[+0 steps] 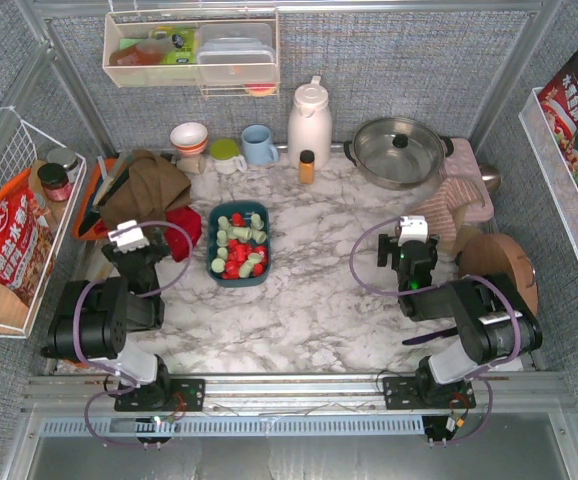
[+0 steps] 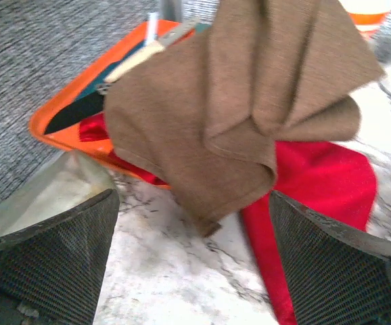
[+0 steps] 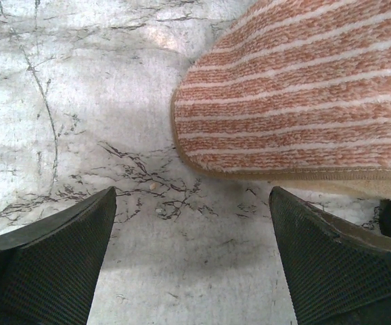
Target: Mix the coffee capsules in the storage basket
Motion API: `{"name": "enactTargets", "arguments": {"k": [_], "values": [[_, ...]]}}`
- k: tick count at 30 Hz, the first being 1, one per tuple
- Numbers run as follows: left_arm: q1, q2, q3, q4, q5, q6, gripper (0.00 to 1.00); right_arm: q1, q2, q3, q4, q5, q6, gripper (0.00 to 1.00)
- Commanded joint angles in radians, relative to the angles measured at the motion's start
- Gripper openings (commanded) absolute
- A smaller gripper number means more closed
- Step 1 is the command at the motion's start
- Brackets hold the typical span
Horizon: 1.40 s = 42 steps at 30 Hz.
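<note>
1. Left gripper: jaws spread wide, nothing held. Brown cloth and red cloth just ahead of it.
2. Right gripper: jaws spread wide, empty. Striped towel just ahead, bare marble below.
3. Basket between the grippers, nearer the left one and to its right. Capsules inside: green mostly at the far end, red clumped at the near end. Judged poorly mixed.
4. Risk: snagging the red cloth when swinging the left gripper across to the basket.
5. Risk: flicking capsules over the low rim, or shoving the basket, if stirred fast or deep.
</note>
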<state>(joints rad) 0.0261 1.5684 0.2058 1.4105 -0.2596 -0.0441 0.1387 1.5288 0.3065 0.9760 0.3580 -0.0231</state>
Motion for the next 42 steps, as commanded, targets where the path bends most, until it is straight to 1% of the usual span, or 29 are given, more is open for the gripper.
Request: {"name": "enactTargets", "arguments": {"k": [1, 3, 5, 42], "values": [[0.037, 0.0, 0.011, -0.04, -0.012, -0.086, 0.99, -0.009, -0.004, 0.026, -0.018, -0.011, 0.021, 0.99], [0.038, -0.004, 0.01, -0.039, -0.01, -0.086, 0.99, -0.033, -0.002, 0.066, -0.094, -0.026, 0.044, 0.99], [0.035, -0.001, 0.007, -0.03, -0.008, -0.079, 0.99, -0.065, -0.007, 0.091, -0.148, -0.08, 0.064, 0.99], [0.034, -0.001, 0.004, -0.022, -0.008, -0.077, 0.99, -0.075, -0.004, 0.099, -0.163, -0.106, 0.067, 0.99]]}}
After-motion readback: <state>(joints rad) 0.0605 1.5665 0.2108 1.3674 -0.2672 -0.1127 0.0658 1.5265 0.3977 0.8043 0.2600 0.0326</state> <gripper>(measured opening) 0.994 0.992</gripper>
